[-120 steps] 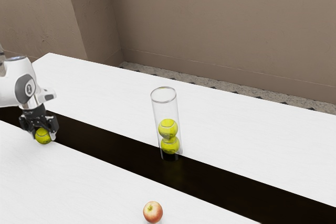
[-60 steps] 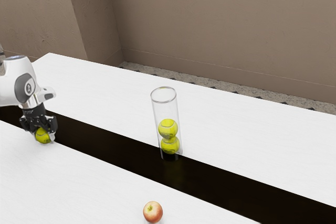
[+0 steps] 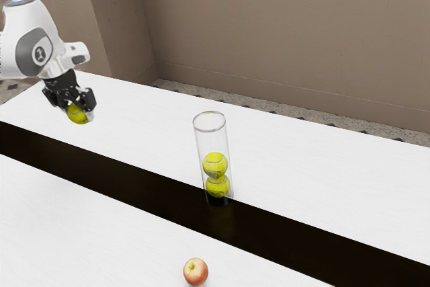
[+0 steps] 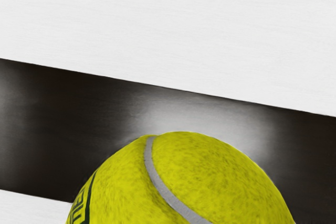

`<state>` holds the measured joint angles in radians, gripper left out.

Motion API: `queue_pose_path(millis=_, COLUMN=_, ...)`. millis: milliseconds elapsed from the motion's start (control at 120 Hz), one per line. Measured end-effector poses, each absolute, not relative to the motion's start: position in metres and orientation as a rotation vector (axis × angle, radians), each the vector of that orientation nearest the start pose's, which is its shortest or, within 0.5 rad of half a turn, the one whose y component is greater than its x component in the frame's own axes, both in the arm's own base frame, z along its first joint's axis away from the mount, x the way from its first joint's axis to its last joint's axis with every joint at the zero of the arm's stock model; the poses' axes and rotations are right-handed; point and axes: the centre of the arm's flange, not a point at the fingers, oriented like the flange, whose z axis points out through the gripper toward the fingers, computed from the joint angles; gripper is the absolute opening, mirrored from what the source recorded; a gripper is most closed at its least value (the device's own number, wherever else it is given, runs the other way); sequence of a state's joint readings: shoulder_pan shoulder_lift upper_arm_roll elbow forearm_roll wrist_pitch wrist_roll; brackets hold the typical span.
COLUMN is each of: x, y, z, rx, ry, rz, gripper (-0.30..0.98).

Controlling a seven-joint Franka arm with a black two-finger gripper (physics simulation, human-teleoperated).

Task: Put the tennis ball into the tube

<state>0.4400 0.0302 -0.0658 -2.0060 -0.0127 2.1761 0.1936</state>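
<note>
My gripper [image 3: 78, 111] is up in the air at the exterior view's left, shut on a yellow tennis ball [image 3: 78, 115] whose lower part shows below the fingers. In the wrist view the held tennis ball [image 4: 184, 182] looms large at the lower edge. A clear tube [image 3: 210, 132] stands upright on the table, well to the exterior view's right of my gripper. Its top is open, and two yellow balls are stacked inside, an upper one [image 3: 215, 165] and a lower one [image 3: 218, 186].
A red and yellow apple [image 3: 195, 271] rests near the exterior view's lower edge. The white table [image 3: 316, 166] has a dark strip [image 3: 134, 186] running along it, and the tube stands at this strip. A brown wall rises behind.
My gripper has risen from the dark strip, carrying the tennis ball up off the table and slightly toward the exterior view's right. The tube, its two balls and the apple have stayed put.
</note>
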Motion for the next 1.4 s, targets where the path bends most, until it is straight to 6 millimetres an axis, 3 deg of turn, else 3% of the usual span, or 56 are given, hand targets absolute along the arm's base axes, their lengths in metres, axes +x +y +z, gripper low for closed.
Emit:
queue_pose_path(millis=100, x=0.536, y=0.162, z=0.493, rx=-3.096, ry=-0.198, rz=-0.264, gripper=0.25)
queue_pose_path(millis=233, x=0.535, y=0.118, z=0.518, rx=-3.101, ry=-0.114, rz=-0.283, gripper=0.25)
queue_pose_path(millis=433, x=0.536, y=0.064, z=0.535, rx=-3.126, ry=-0.003, rz=-0.290, gripper=0.24)
queue_pose_path(millis=608, x=0.554, y=0.008, z=0.550, rx=-3.127, ry=0.118, rz=-0.322, gripper=0.25)
queue_pose_path(millis=858, x=0.595, y=-0.059, z=0.543, rx=-3.153, ry=0.245, rz=-0.331, gripper=0.25)
queue_pose_path(millis=1017, x=0.610, y=-0.074, z=0.535, rx=-3.168, ry=0.247, rz=-0.323, gripper=0.26)
queue_pose_path(millis=1250, x=0.608, y=-0.117, z=0.530, rx=-3.182, ry=0.293, rz=-0.305, gripper=0.28)
queue_pose_path(millis=1400, x=0.608, y=-0.133, z=0.526, rx=-3.194, ry=0.296, rz=-0.294, gripper=0.29)
